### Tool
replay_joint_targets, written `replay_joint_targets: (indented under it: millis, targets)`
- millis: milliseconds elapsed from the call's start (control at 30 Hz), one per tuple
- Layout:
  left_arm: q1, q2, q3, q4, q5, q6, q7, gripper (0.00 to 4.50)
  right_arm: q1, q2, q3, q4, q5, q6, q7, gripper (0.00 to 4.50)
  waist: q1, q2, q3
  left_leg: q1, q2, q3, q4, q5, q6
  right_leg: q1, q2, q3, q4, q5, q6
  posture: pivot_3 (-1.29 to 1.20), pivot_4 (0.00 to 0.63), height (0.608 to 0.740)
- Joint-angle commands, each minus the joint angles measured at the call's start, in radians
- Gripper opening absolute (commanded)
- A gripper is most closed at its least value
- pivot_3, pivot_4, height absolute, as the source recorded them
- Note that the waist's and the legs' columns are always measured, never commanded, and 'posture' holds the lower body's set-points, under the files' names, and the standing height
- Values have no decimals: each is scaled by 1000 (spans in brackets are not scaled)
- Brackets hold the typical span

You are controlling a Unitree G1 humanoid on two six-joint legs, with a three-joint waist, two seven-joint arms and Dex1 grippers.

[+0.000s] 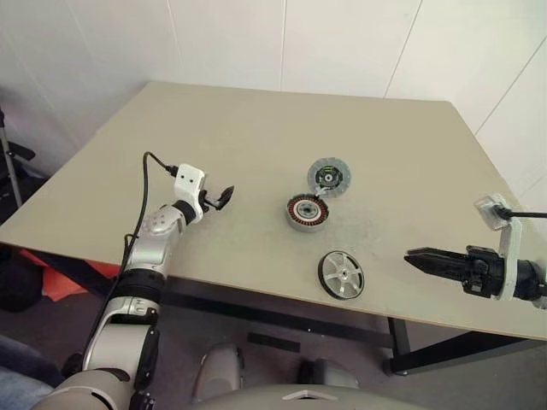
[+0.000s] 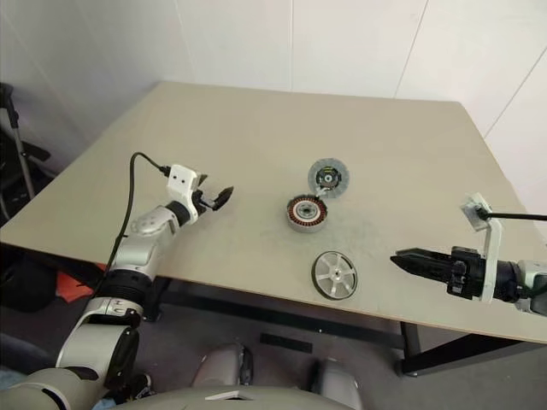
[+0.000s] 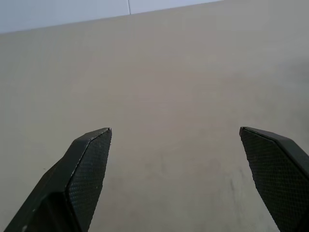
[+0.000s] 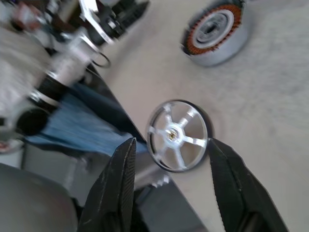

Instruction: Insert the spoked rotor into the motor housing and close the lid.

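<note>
The spoked rotor (image 1: 341, 274), a flat silver disc with a black rim, is seen lying free near the table (image 1: 214, 137) front edge, lower centre of the frame, not yet inserted into the round copper-wound motor housing (image 1: 308, 212), whose grey lid (image 1: 329, 178) stands open, while the left pincer (image 1: 224, 197) and right pincer (image 1: 416, 256) are both spread and empty.

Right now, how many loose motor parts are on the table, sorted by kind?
Spoked rotor: 1, flat near the table's front edge.
Motor housing: 1, copper windings showing.
Lid: 1, open, joined to the housing's far rim.
Total: 3, on the table.
</note>
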Motion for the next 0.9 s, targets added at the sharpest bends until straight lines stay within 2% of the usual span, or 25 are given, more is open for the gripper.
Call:
replay_joint_targets:
  millis: [33,167,300,633,900]
  targets:
    - [-31,3,-3,-6,9,-28,-4,4500,-20,56,-24,11,103,131,-84,2844,3,1,0,0,0,0,0,0,0,0,0,0,0,0,0,0,0,740]
    - [-27,5,-7,-15,13,-28,-6,4500,-24,146,-10,51,118,206,-192,2844,6,2,-2,0,0,0,0,0,0,0,0,0,0,0,0,0,0,740]
    - [-11,14,-7,-41,16,-18,-13,4500,3,184,22,45,80,181,-220,2844,15,3,-2,0,0,0,0,0,0,0,0,0,0,0,0,0,0,740]
    - [9,23,-16,-87,24,-2,-15,4500,-41,206,92,76,2,83,-227,2844,17,3,-3,0,0,0,0,1,-2,0,0,0,0,0,1,0,0,740]
    - [12,25,-20,-91,24,-1,-10,4500,-57,223,106,84,-9,79,-237,2844,18,3,-3,0,0,0,-1,1,-2,0,0,0,0,1,1,0,0,740]
